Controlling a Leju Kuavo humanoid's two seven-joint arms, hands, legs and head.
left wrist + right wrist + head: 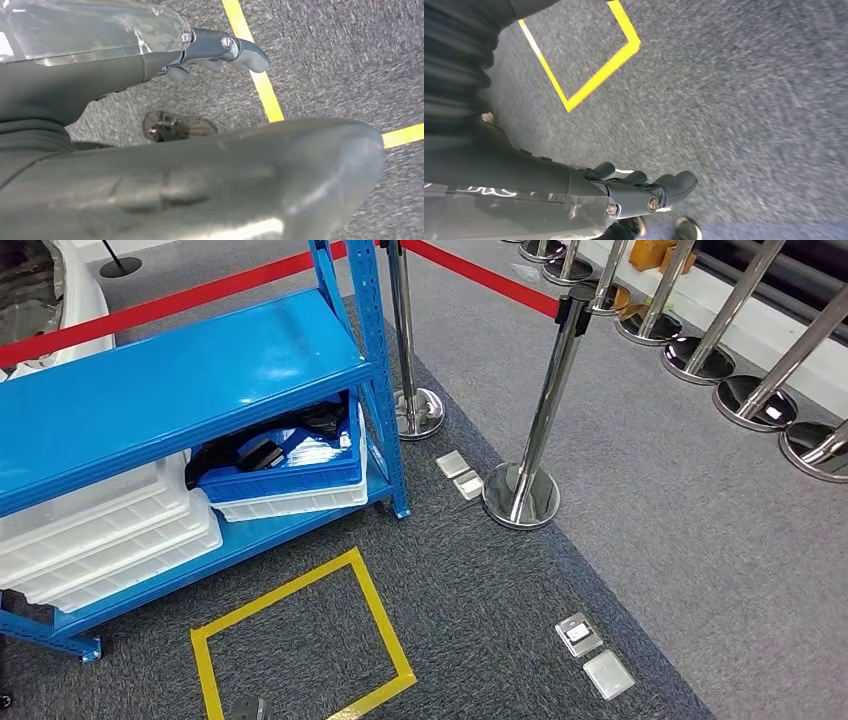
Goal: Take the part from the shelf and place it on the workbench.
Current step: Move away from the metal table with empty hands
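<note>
Hanging empty over grey carpet, the left robot hand (220, 50) and right robot hand (644, 192) are both carrying nothing, fingers loosely curled. Ahead-left, the blue steel shelf (180, 380) is holding a blue plastic crate (285, 475) of black parts (262, 453); their long axis cannot be told. Approaching squarely, stopping in the yellow taped square (300, 640), seems wise.

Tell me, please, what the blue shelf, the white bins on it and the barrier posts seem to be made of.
The blue shelf looks like painted steel: a glossy board reflecting light, and perforated uprights. The white bins appear to be translucent plastic, milky with moulded stacking rims. The barrier posts seem polished metal, probably chrome or stainless steel, since their domed bases mirror the room.
</note>
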